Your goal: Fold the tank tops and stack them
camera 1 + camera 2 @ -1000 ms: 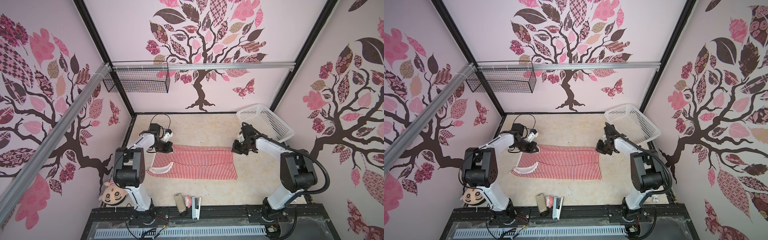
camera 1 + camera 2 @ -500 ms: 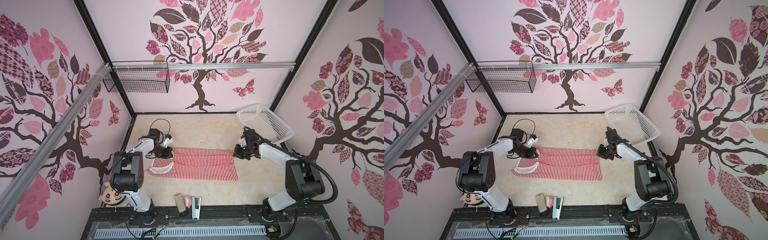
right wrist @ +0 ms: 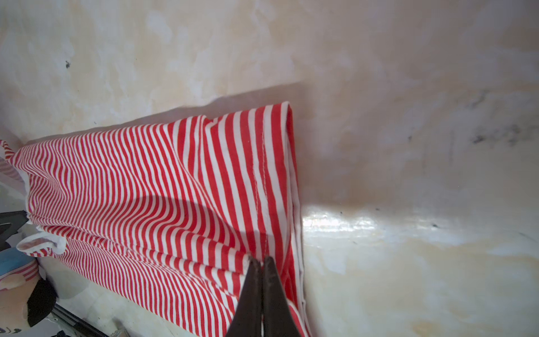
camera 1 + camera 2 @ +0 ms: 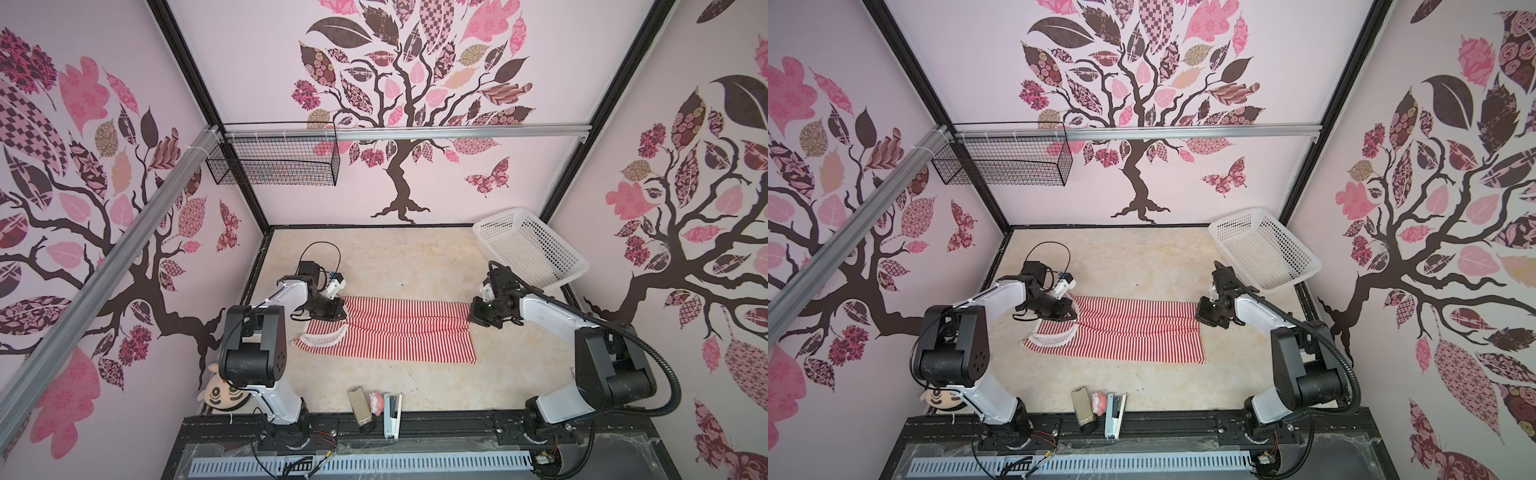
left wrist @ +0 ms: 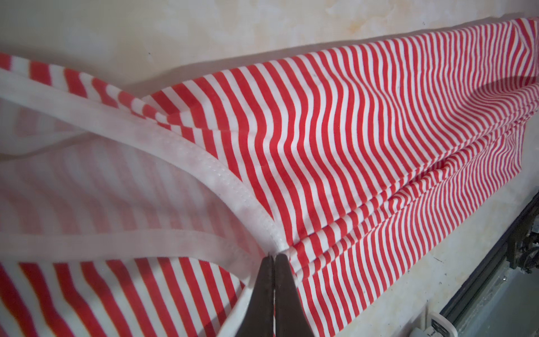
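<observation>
Progress looks early: one tank top [image 4: 399,332] in sight, no finished stack anywhere, so by my read a lengthwise fold is underway and the cross fold plus stacking are left. Left gripper [image 4: 332,309] has its jaws pressed together on the cloth right where the white armhole trim meets the striped body, clear in the left wrist view [image 5: 274,258]. Right gripper [image 4: 478,313] is likewise clamped, pinching the cloth just inside the stitched hem, per the right wrist view [image 3: 261,261]. Tank top lies stretched lengthwise between the two grippers on the table [image 4: 415,257], strap end at the left gripper, hem end at the right gripper, each grip partway in from the edge farther from the arm bases. Cloth has thin red-and-white stripes and white trim at neck and armholes; long creases run along its middle from one gripper to the other, with several layers bunched under the left fingertips. Edge nearer the bases lies flat. White basket [image 4: 532,249] sits just behind the right gripper, tilted against the wall; plush doll [image 4: 220,395] lies by the left arm's base, well apart from both grippers.
</observation>
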Motion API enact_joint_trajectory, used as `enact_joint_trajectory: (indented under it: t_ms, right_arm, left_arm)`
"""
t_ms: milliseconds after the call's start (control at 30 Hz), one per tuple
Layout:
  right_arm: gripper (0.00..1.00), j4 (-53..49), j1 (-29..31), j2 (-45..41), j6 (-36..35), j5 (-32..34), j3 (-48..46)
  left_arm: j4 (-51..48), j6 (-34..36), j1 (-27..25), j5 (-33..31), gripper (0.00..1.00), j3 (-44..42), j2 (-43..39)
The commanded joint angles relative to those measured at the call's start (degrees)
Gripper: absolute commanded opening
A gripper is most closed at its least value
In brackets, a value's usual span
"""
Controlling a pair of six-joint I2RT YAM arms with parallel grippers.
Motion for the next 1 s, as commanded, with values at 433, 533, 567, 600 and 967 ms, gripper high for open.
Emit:
enact_joint_trajectory:
  t_ms: [433,533,567,600,967]
  right_arm:
    - [0.06,1.9,-0.1,-1.6,0.8,-0.5,-3.0]
    - [0.08,2.1,-0.1,-0.6,0.9,-0.5,-3.0]
    - [0.1,2.2,-0.1,-0.3,0.9,-0.5,-3.0]
    - [0.12,2.3,-0.1,-0.1,0.9,-0.5,-3.0]
    - [0.52,-2.4,0.0,-4.4,0.9,2.4,-0.3]
  left_arm:
    - [0.9,1.8,-1.0,-3.1,0.0,-2.0,1.9]
    - [1.1,2.0,-1.2,-3.8,0.0,-2.3,2.4]
    - [1.1,1.8,-1.2,-4.1,0.0,-2.3,2.4]
    - [1.2,1.7,-1.2,-4.3,0.0,-2.3,2.3]
    - [-2.8,3.1,-1.1,-9.4,0.25,1.0,-4.5]
